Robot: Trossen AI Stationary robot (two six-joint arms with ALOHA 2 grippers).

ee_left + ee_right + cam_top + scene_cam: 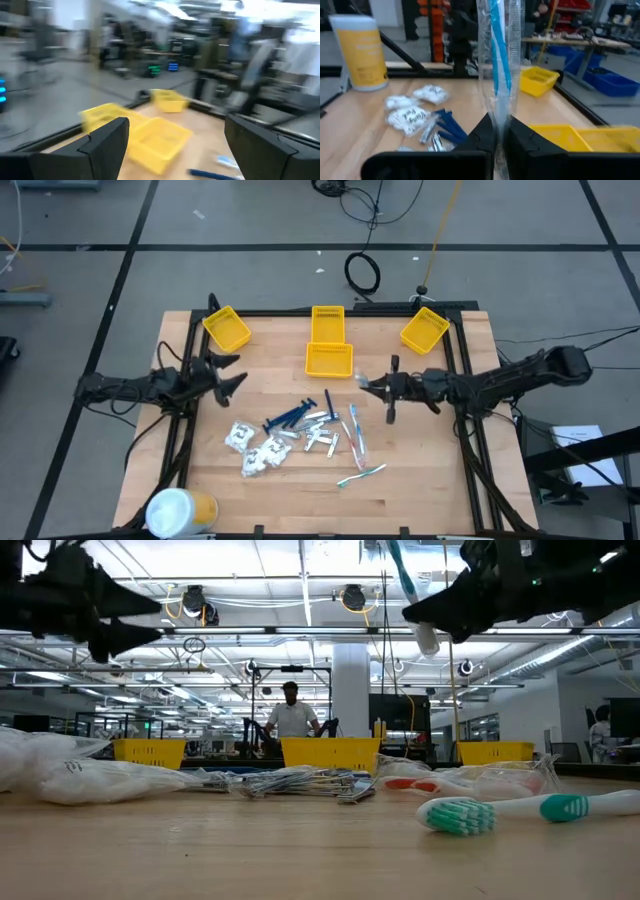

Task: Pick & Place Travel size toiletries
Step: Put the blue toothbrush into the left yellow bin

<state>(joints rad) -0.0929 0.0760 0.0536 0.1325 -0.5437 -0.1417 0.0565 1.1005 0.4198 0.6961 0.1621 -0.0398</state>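
The toiletries lie in a pile mid-table: dark blue razors, white crinkly packets, silvery tubes and pastel toothbrushes, with one toothbrush apart. My right gripper hovers to the pile's right, near the middle bin. It is shut on a blue toothbrush in a clear wrapper. My left gripper hangs open above the table's left part, holding nothing. The low view shows both grippers high above the wood. My right gripper pinches the wrapped toothbrush between its two shut fingers, on the wrapper's lower stretch. The fingers reach in about level from the table's right side. The toothbrush is lifted clear of the table and sticks out tilted past the fingertips.
Yellow bins stand along the far edge, and one more sits nearer the middle. A large white-and-yellow cylinder stands at the near left corner. Bare wood lies near the pile's right and near sides. A person stands far behind.
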